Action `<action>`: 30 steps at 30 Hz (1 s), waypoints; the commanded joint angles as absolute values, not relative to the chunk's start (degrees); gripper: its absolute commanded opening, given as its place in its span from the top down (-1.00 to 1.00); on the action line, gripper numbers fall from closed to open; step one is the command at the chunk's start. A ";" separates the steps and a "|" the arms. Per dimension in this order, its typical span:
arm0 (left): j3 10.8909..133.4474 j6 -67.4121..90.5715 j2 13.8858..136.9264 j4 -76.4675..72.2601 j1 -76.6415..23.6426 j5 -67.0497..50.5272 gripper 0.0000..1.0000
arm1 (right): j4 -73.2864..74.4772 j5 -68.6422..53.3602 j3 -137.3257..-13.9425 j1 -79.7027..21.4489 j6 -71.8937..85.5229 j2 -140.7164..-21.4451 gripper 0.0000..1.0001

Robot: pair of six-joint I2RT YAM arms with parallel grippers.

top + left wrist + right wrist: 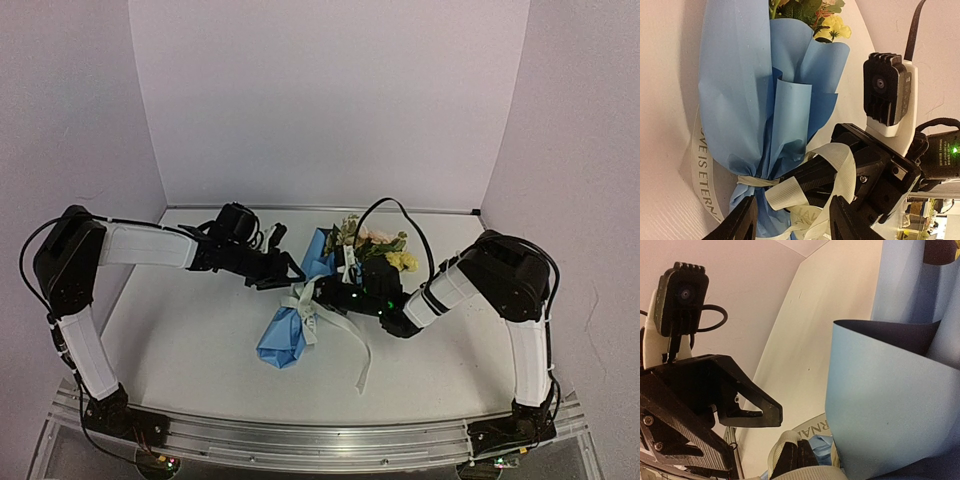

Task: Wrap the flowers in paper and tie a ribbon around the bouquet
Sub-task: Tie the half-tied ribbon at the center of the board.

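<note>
Small bunch of pale pink, cream and yellow artificial flowers (372, 238) lies mid white table (180, 340), rolled in a creased light-blue sheet of paper (283, 338), with the blooms pointing away from the arm bases. Long narrow off-white printed ribbon (350, 335) cinches the paper's narrow waist, loose ends trailing on the table toward the near edge. At that waist the right gripper (322, 292) is clenched, grasping a ribbon loop; the left gripper (794, 200) is released, jaws apart just beside the knot, holding nothing.
</note>
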State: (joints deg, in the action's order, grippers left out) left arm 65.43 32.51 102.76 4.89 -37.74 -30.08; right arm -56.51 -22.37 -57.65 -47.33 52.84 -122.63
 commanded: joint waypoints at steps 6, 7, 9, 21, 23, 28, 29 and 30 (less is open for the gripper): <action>66.63 35.33 103.71 3.06 -37.09 -34.29 -0.02 | -59.04 -22.68 -61.19 -47.52 54.04 -122.76 1.00; 66.74 35.33 103.77 3.07 -37.09 -34.42 -0.02 | -59.00 -22.68 -61.43 -47.47 54.19 -122.92 1.00; 67.15 35.33 104.29 3.83 -37.07 -34.66 -0.01 | -58.66 -22.71 -61.86 -47.47 54.38 -123.22 1.00; 68.05 35.51 105.43 3.63 -37.09 -34.36 0.20 | -56.88 -23.21 -62.49 -47.50 54.59 -123.73 1.00; 68.52 35.34 105.80 3.74 -37.09 -34.37 0.26 | -56.21 -23.29 -62.37 -47.57 54.31 -123.68 1.00; 68.77 35.20 106.34 3.25 -37.06 -34.47 0.51 | -55.18 -23.46 -62.12 -47.65 53.88 -123.26 1.00; 68.71 35.17 106.39 3.16 -37.11 -34.45 0.56 | -55.02 -23.49 -62.12 -47.65 53.81 -123.20 1.00; 68.69 35.15 106.43 3.05 -37.11 -34.46 0.61 | -54.77 -23.55 -62.16 -47.65 53.72 -123.14 1.00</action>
